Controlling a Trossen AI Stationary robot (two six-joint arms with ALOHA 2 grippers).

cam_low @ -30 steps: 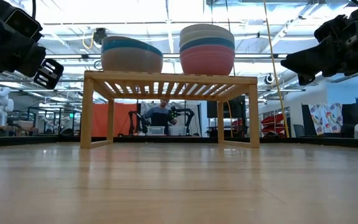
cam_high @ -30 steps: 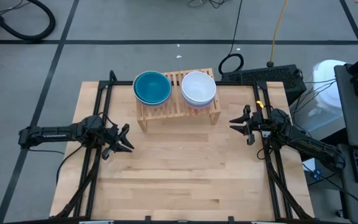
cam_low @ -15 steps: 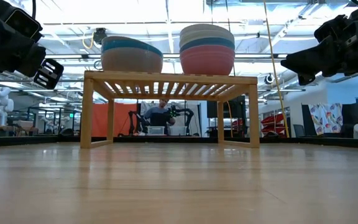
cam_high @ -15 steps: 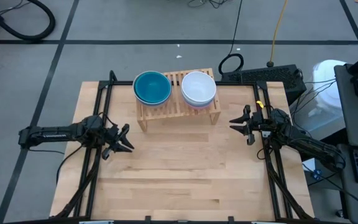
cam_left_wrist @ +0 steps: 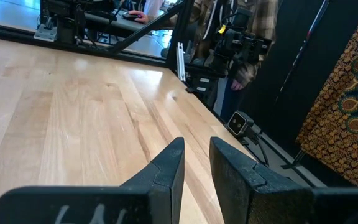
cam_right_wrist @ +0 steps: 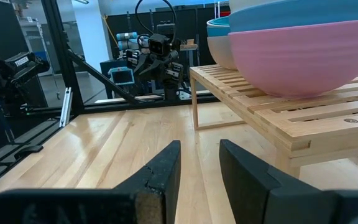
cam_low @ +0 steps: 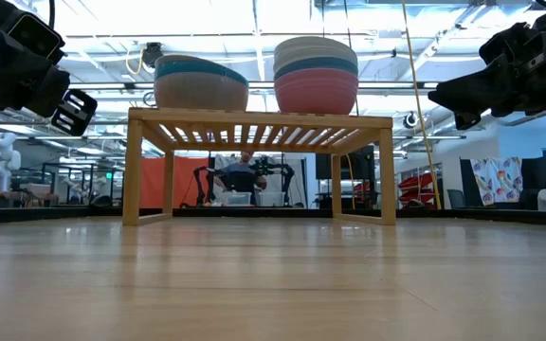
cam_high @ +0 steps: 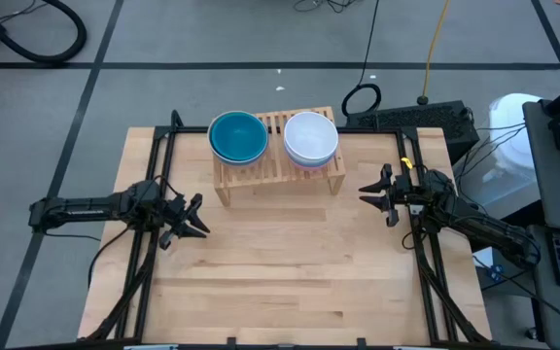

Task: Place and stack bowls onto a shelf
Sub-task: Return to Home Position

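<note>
Nearest, the left gripper hangs off the front-left of the shelf, fingers parted and holding nothing. The right gripper hangs off the shelf's right end, likewise parted and empty. On the shelf stand two stacks, well apart from both grippers: a blue-topped stack over beige, and a white-topped stack over blue and pink.

Patterned cloth; distant person

Distant person in the room, seen under the shelf, has shifted slightly
</note>
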